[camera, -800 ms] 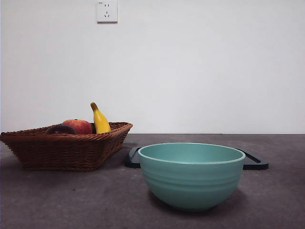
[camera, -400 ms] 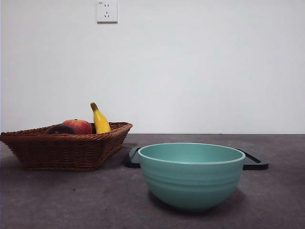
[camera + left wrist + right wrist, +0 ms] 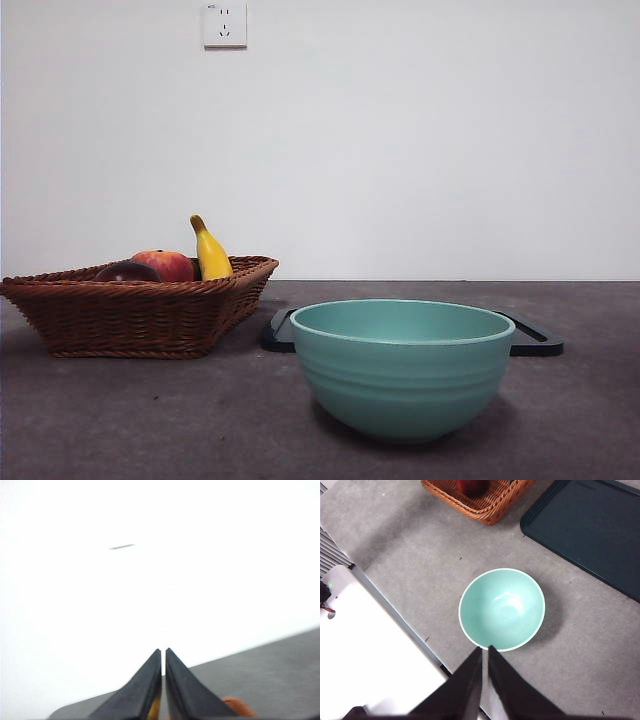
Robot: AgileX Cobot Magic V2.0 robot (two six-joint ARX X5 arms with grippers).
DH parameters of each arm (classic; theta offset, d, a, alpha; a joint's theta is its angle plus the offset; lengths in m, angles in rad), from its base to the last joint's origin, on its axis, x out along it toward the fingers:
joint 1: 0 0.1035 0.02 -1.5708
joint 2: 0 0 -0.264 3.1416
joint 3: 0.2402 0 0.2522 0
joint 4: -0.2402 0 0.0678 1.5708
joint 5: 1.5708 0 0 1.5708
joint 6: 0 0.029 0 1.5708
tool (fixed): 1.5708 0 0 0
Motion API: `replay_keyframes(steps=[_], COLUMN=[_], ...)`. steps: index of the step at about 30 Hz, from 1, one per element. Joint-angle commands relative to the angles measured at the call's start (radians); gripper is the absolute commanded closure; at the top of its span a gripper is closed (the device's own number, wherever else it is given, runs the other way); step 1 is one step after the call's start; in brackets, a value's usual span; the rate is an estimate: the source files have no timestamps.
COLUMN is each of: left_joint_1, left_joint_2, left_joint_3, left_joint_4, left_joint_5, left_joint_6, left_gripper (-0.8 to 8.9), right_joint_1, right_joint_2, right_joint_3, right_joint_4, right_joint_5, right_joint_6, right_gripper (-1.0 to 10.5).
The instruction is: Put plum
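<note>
The plum (image 3: 127, 271) is dark and nearly black. It lies in the brown wicker basket (image 3: 140, 315) at the left, beside a red-orange peach (image 3: 166, 264) and a yellow banana (image 3: 210, 252). A teal bowl (image 3: 401, 367) stands empty in the front middle. My right gripper (image 3: 485, 649) is shut and empty, high above the near side of the bowl (image 3: 501, 609). My left gripper (image 3: 163, 651) is shut and empty, facing the white wall. Neither arm shows in the front view. The right wrist view shows the basket's corner (image 3: 490, 505) with a dark red fruit (image 3: 472, 486); which fruit it is I cannot tell.
A dark flat tray (image 3: 535, 340) lies behind the bowl, and it also shows in the right wrist view (image 3: 590, 535). A white surface (image 3: 365, 670) borders the grey table's edge. A wall socket (image 3: 224, 23) sits high on the wall.
</note>
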Motion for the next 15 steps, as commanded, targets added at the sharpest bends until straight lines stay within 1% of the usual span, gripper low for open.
replay_keyframes(steps=[1,4,6,12,15], left_joint_1=[0.011,0.022,0.028,0.033,0.033], left_joint_2=[-0.060,-0.131,-0.172,-0.287,-0.339], left_joint_3=[-0.117,-0.241,-0.313,-0.502,-0.569], left_joint_4=[0.052,0.071,0.071,0.071,0.066], left_joint_5=[-0.077,-0.138,-0.159,-0.164,-0.164], left_joint_6=[-0.011,-0.011,-0.012,-0.020,-0.025], left_gripper=[8.03,8.03,8.03,8.03,8.03], right_joint_1=[0.009,0.009,0.009,0.009,0.009], right_joint_2=[0.007,0.007,0.007,0.007,0.007], right_joint_3=[0.017,0.017,0.017,0.017,0.017], right_joint_4=[0.010,0.010,0.010,0.010,0.010], right_joint_5=[0.000,0.000,0.000,0.000,0.000], right_joint_6=[-0.008,-0.008,-0.008,-0.008,-0.008], right_gripper=[9.4,9.4,9.4,9.4,9.4])
